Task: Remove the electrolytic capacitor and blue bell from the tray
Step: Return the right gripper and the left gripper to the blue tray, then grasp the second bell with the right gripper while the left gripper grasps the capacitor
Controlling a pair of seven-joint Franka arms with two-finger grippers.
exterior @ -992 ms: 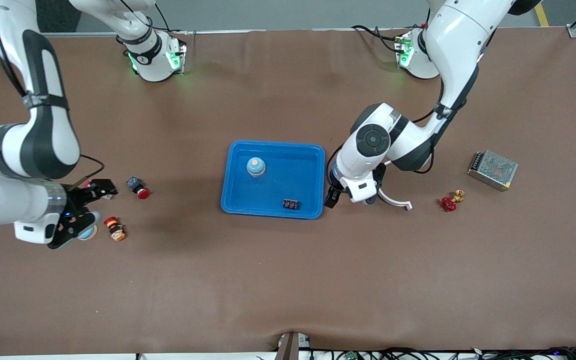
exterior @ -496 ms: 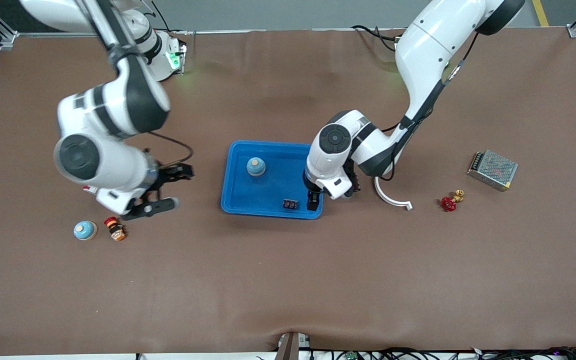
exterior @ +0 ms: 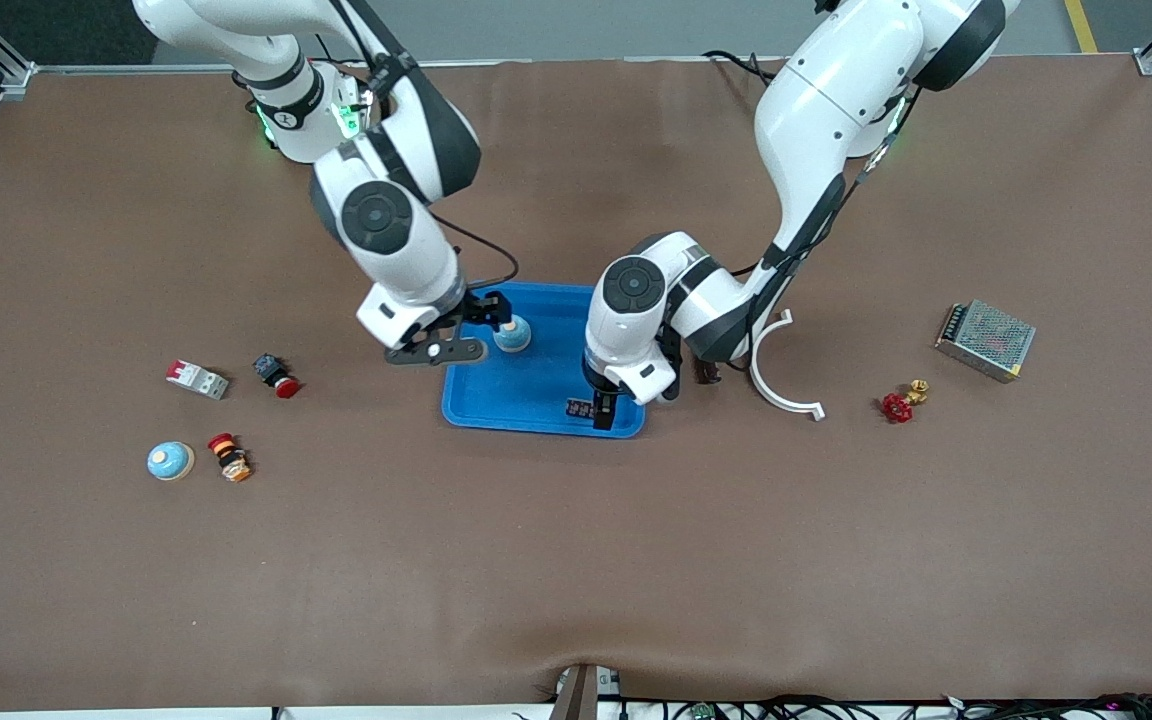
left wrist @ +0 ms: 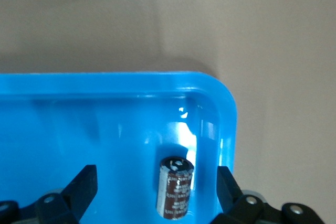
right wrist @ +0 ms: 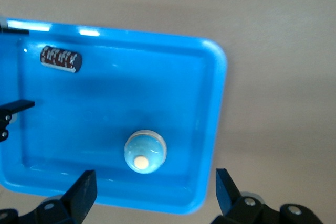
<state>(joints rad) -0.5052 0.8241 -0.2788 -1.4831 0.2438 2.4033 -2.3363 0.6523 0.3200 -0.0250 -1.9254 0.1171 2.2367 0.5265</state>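
Note:
A blue tray (exterior: 546, 375) sits mid-table. A light-blue bell (exterior: 513, 335) with a tan button stands in it, and it also shows in the right wrist view (right wrist: 145, 151). A dark cylindrical capacitor (exterior: 581, 408) lies in the tray near the corner nearest the front camera, toward the left arm's end. My left gripper (exterior: 603, 410) is open and empty, low over the capacitor (left wrist: 176, 187), with a finger on each side of it (left wrist: 156, 179). My right gripper (exterior: 476, 328) is open and empty over the tray's rim beside the bell (right wrist: 155, 179).
A second blue bell (exterior: 170, 460), an orange-red button (exterior: 229, 457), a red push button (exterior: 276, 375) and a white-red breaker (exterior: 198, 379) lie toward the right arm's end. A white curved piece (exterior: 816, 410), a red valve (exterior: 898, 405) and a metal power supply (exterior: 985, 340) lie toward the left arm's end.
My right gripper has swung from beside the second bell on the table to the tray's rim by the bell. My left gripper has moved from beside the tray to over the capacitor.

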